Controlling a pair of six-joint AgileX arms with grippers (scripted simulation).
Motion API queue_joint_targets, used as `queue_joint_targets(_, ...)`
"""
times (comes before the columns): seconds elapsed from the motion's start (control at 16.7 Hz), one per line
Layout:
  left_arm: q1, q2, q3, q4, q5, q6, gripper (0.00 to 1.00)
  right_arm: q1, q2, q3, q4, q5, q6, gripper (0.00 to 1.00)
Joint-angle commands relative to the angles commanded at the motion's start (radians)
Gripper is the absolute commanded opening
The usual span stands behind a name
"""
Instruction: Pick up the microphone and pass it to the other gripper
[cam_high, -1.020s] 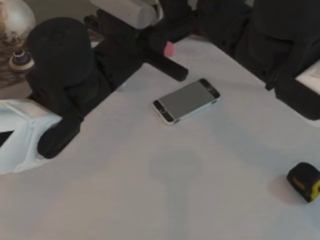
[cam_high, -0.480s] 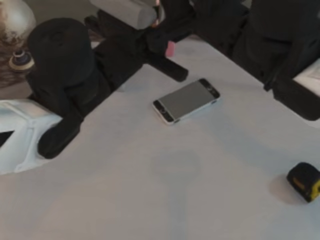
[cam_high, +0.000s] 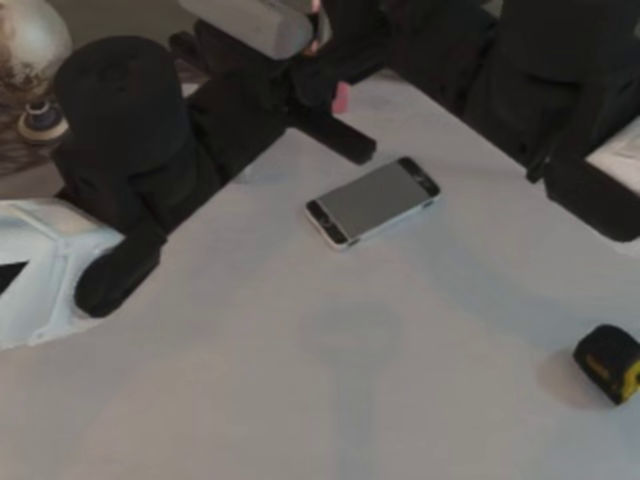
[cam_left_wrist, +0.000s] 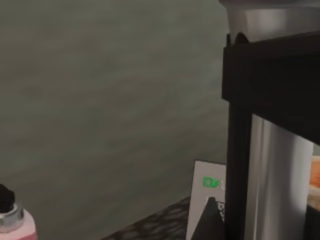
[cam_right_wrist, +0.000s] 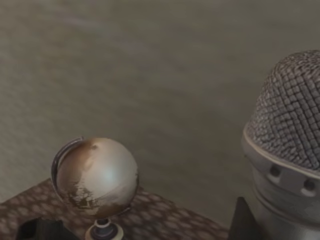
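White tabletop (cam_high: 300, 400) carries a smartphone (cam_high: 372, 201) mid-table and a black-and-yellow tape measure (cam_high: 610, 362) at the right edge. Only my right wrist view shows the microphone (cam_right_wrist: 287, 145) head's mesh, close up, beside a globe (cam_right_wrist: 95, 177). My left wrist view shows the silver body crossed by a dark finger (cam_left_wrist: 272, 85). From above, the mic sits raised at the far edge, between both arms; long axis hard to read. Whether either gripper is clamped or released, I cannot tell.
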Motion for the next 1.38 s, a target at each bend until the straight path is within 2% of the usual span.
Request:
queue_joint_targets(0.24,0.000,0.000,0.000,0.000,0.000,0.000,0.00,0.000,0.000,0.000,0.000,0.000,0.000,0.00)
queue_joint_targets(1.02,0.000,0.000,0.000,0.000,0.000,0.000,0.98,0.000,0.000,0.000,0.000,0.000,0.000,0.00)
queue_joint_targets(1.38,0.000,0.000,0.000,0.000,0.000,0.000,1.00,0.000,0.000,0.000,0.000,0.000,0.000,0.00)
